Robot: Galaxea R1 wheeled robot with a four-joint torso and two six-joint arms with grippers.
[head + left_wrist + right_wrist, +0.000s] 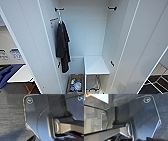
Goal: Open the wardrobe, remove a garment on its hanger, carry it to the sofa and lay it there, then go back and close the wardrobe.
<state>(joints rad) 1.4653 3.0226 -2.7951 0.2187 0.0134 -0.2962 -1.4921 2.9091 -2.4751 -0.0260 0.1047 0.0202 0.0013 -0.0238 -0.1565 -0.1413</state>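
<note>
In the head view the wardrobe (95, 32) stands open, both doors swung wide toward the camera. Inside, a black garment (62, 47) hangs from a hook (59, 9) on the left inner wall; a second hook (112, 8) on the right wall is bare. No white T-shirt can be made out in the white interior, but a pale hanger can, above the black garment. A low white shelf (96, 65) sits at the bottom right, and to its left a bin of mixed items (75, 85) stands on the wardrobe floor. A patch of blue at the far left edge (7, 73) may be the sofa, beside a white counter (21, 75).

The risk here, as a judgement: the open doors flank the robot closely on both sides, so an arm swinging out or a turn of the base could strike a door edge. A reach toward the left wall could catch the black garment and drag it off its hook. The shelf and bin limit any low approach.

The left wrist view shows the robot's own dark plate over grey carpeted floor (11, 116); whether the left end effector is apart or together cannot be told.

The right wrist view shows the same kind of plate above the floor (91, 119); the right end effector's state cannot be told either.
</note>
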